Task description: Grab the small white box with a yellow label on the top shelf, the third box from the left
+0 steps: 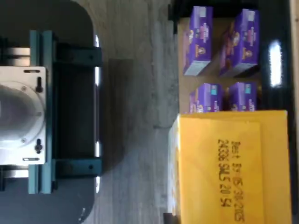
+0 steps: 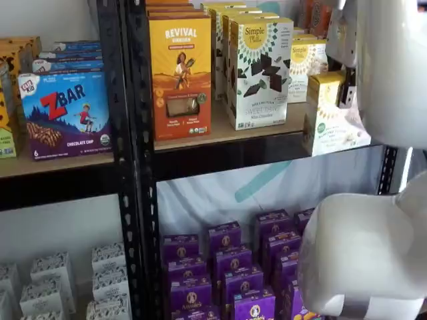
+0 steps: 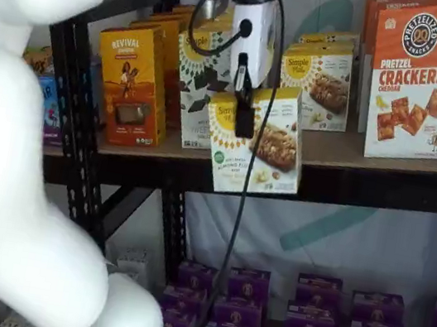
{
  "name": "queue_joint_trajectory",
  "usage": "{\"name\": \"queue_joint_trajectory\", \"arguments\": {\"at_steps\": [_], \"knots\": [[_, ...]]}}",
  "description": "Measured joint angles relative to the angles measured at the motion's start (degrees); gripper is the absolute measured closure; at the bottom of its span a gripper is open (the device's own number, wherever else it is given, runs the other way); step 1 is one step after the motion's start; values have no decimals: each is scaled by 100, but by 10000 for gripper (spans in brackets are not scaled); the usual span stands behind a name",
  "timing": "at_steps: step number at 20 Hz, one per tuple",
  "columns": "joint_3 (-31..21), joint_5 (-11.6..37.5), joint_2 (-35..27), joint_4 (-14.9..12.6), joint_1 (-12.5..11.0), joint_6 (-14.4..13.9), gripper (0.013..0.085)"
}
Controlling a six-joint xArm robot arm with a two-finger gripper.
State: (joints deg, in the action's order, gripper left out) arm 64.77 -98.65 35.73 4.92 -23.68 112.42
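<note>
While the small white box [image 3: 260, 141] is clamped from above by the gripper [image 3: 243, 109], it is seen hanging tilted in front of the top shelf [image 3: 387, 158], clear of the tan board and overlapping its black front beam. Its yellow top [image 1: 224, 168] is filled into the wrist view. Behind it a second Simple Mills carton [image 3: 321, 76] is left standing. Purple boxes [image 3: 309, 321] are stacked on the lower level, grey floor [image 1: 135, 93] seen below
</note>
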Motion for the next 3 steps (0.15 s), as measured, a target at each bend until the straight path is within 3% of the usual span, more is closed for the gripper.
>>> {"name": "queue_joint_trajectory", "arguments": {"at_steps": [3], "knots": [[-263, -19, 260, -33, 73, -68, 610]]}}
